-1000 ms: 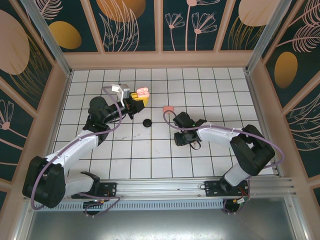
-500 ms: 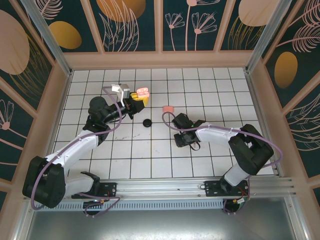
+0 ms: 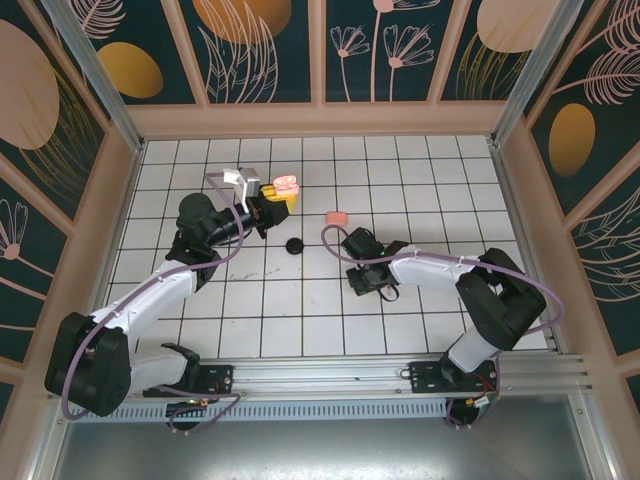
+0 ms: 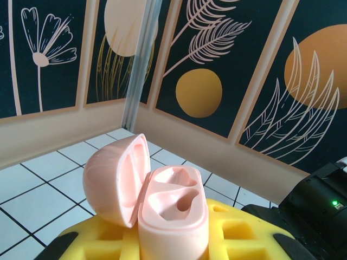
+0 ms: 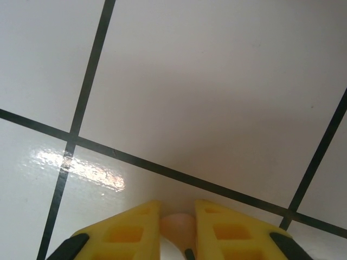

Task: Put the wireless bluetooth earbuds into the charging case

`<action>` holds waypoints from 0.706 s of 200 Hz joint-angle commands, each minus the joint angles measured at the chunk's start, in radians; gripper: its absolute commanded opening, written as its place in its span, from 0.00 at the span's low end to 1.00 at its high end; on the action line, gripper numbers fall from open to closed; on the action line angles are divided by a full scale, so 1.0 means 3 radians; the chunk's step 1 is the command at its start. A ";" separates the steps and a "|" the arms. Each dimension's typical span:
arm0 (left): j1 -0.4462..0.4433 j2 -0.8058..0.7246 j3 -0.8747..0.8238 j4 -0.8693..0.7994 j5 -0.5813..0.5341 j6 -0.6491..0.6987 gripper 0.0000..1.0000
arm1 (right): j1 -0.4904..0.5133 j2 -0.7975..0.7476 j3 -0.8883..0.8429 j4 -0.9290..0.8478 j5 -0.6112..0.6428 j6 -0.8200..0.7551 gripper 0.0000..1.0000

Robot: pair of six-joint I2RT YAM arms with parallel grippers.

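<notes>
A pale pink charging case [image 4: 173,208] stands upright with its lid [image 4: 111,179] hinged open to the left and both sockets empty. My left gripper [image 4: 173,246] is shut on its lower body with yellow fingers [image 4: 246,235]. From above, the left gripper [image 3: 275,196] holds the case [image 3: 287,184] over the tiles just left of the middle. My right gripper [image 5: 178,216] points down at the white floor, its yellow fingers [image 5: 133,227] shut on a small pale pink earbud [image 5: 179,228]. In the top view the right gripper [image 3: 363,279] is low over the middle tiles.
A round black case [image 3: 294,245] lies on the floor between the two arms. A small closed pink case [image 3: 336,218] lies just beyond the right wrist. White tiles with black lines stretch out in front of the right gripper [image 5: 217,81]. Walls ring the floor.
The right gripper has shifted slightly left and its jaws have closed in on the pink earbud. The left arm and its case have not moved.
</notes>
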 commanded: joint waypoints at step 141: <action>0.0004 0.0007 -0.0335 0.0835 -0.0104 0.0435 0.00 | -0.0096 -0.0775 0.1000 -0.0455 -0.0075 0.0080 0.12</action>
